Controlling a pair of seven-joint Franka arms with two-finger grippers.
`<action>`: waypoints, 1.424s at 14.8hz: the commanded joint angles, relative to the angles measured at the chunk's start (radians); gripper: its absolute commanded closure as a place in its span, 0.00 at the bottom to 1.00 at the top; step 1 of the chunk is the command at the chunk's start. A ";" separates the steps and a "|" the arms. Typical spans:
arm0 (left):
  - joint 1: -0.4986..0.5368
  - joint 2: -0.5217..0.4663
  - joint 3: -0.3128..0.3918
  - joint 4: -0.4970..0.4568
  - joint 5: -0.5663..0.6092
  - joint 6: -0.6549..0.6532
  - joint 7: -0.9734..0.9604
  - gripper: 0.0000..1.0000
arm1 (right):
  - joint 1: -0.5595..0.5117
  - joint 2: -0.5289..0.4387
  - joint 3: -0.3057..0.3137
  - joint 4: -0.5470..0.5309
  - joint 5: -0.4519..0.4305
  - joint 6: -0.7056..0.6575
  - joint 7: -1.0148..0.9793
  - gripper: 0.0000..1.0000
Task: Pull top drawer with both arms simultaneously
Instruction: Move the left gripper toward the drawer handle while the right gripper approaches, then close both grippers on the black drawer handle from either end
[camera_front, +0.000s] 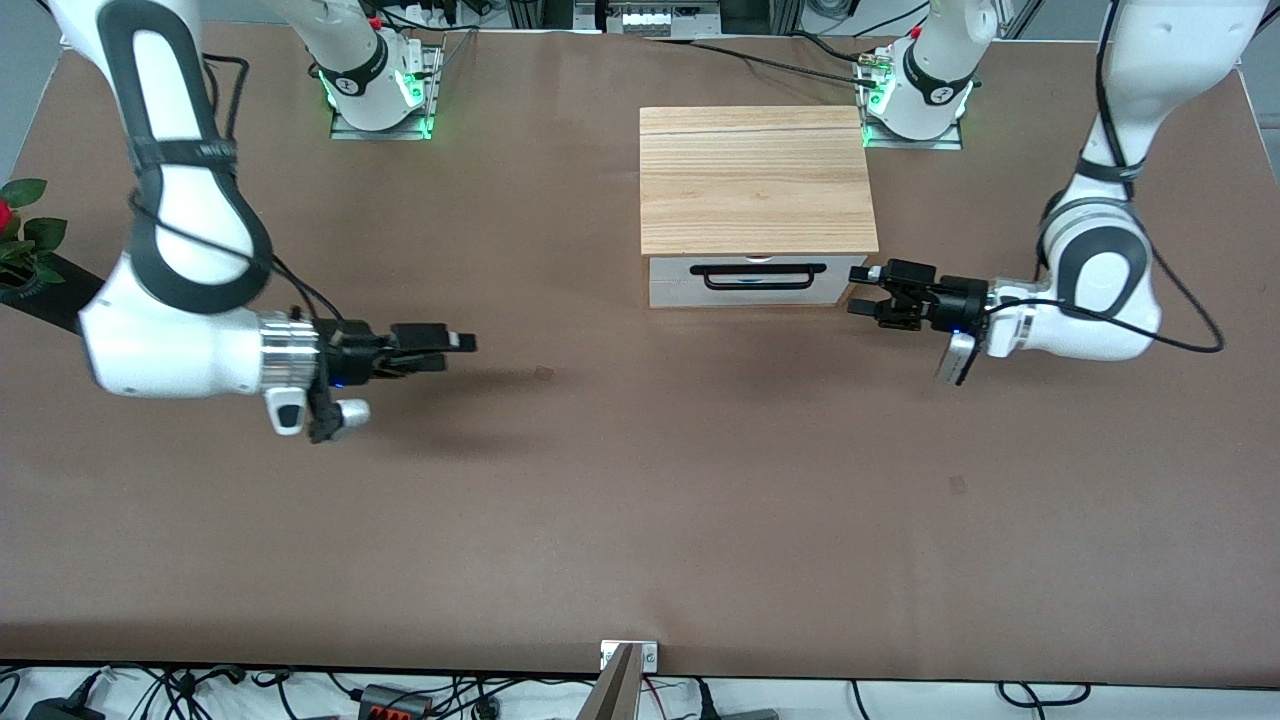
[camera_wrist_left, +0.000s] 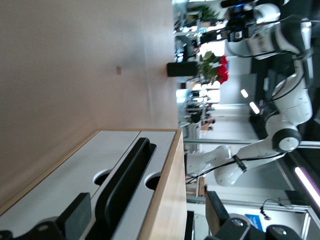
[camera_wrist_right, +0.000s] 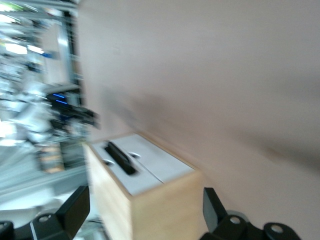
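Both claws apart, left claw (camera_front: 866, 291) beside top drawer (camera_front: 757, 281), right claw (camera_front: 455, 347) well apart

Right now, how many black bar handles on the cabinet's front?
1: the long black bar handle on the white top drawer front of the light wood-grain cabinet, beside the left gripper.

arms (camera_front: 165, 330): glossy white shells | dark grey joint bands | silver wrist rings | black cables | green base lights
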 joint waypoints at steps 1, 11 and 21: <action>0.002 0.047 -0.005 -0.040 -0.079 0.003 0.099 0.00 | 0.072 0.030 0.002 -0.087 0.229 0.054 -0.214 0.00; -0.010 0.151 -0.017 -0.040 -0.082 -0.026 0.151 0.51 | 0.363 0.223 0.002 -0.119 0.803 0.140 -0.712 0.00; -0.011 0.169 -0.039 -0.042 -0.087 -0.081 0.151 0.82 | 0.469 0.292 0.003 -0.068 0.921 0.143 -0.810 0.01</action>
